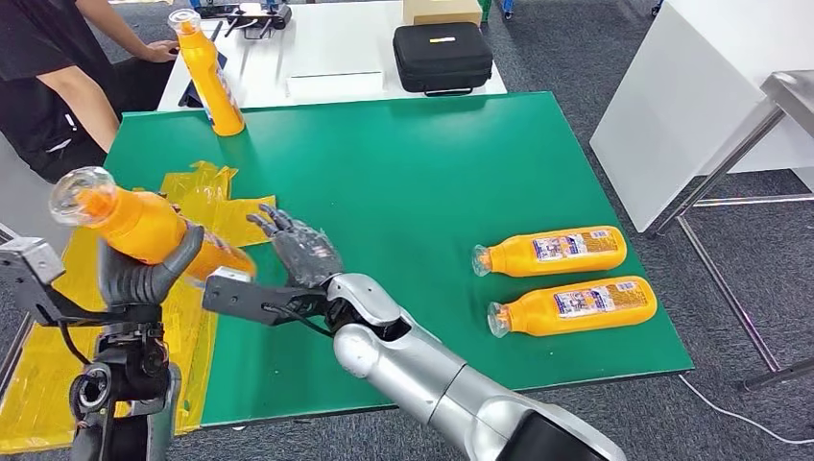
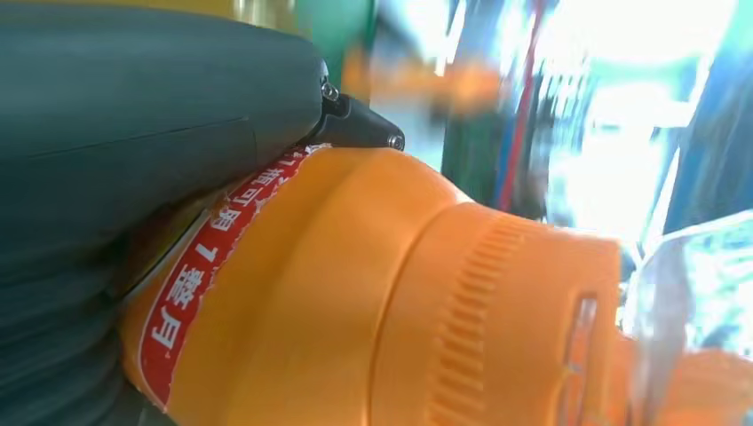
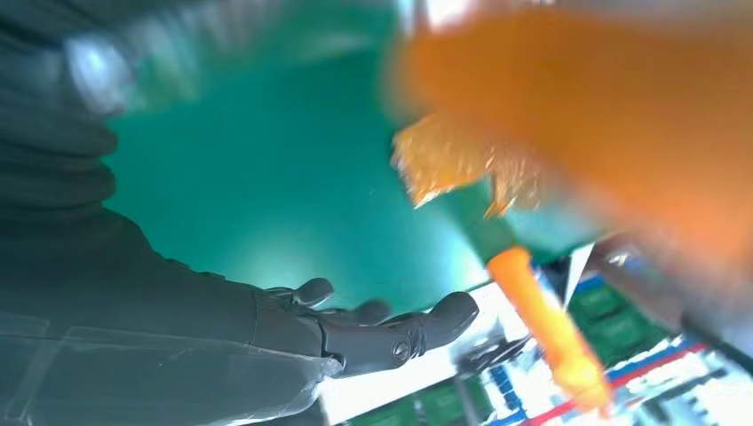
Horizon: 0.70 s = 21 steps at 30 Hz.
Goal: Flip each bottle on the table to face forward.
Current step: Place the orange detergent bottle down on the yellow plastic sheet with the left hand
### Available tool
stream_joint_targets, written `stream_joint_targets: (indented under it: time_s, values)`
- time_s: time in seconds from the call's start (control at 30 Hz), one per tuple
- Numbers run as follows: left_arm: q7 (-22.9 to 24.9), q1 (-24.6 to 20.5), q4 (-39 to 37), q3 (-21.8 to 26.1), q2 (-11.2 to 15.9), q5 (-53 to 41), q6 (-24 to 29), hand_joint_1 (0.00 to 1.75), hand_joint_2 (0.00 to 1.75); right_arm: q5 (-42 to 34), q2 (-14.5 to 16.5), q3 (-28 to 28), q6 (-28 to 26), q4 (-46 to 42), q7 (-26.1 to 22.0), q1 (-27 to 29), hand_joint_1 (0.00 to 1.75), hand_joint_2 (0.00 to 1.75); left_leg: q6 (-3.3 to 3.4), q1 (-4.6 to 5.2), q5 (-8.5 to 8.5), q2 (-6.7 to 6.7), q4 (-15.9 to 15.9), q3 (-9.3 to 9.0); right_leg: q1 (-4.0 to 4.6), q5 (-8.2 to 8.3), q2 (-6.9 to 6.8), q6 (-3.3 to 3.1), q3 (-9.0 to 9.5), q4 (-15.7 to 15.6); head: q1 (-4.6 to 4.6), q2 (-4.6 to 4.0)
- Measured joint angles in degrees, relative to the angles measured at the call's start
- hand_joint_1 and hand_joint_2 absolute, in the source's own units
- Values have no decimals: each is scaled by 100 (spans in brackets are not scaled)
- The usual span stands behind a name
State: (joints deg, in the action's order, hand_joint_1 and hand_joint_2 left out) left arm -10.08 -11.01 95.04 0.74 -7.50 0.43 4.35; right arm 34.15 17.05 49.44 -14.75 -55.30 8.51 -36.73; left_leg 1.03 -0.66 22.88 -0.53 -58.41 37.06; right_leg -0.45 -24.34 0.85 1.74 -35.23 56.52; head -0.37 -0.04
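Right wrist view is all smeared, the held bottle is just an orange blur. The left hand covers that bottle's label partly. Person at the back table is cut off by the frame edge.

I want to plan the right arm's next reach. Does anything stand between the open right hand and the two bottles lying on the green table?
Nothing visible does. Between the right hand and the two lying bottles there is only bare green table.
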Motion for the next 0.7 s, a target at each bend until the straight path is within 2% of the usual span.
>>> stream_joint_targets:
  time_s: [0.23,0.4,0.5,0.7]
  values:
    - [-307,18,-110,53,119,-4211,1499,175,175,304,-439,-925,378,-1033,24,274,0,0,1,1,0,-3,-2,0,-4,0,-1,1,1,-1,1,0]
    - [162,157,-605,-275,305,-6870,2144,175,175,579,-709,-1785,749,-2131,-63,810,0,0,2,3,3,-9,-2,1,-9,-2,-6,2,1,-3,-1,0]
    - [536,228,-1167,-563,389,-7811,2391,175,175,633,-842,-2281,961,-2763,-160,1126,0,0,2,4,4,-7,-2,2,-10,-2,-5,2,1,-3,-1,0]
    - [904,201,-2402,-1119,458,-8674,2530,175,175,653,-1040,-2829,1068,-3571,-358,1585,0,0,2,4,4,-6,-2,1,-11,-1,-5,3,1,-5,-1,0]
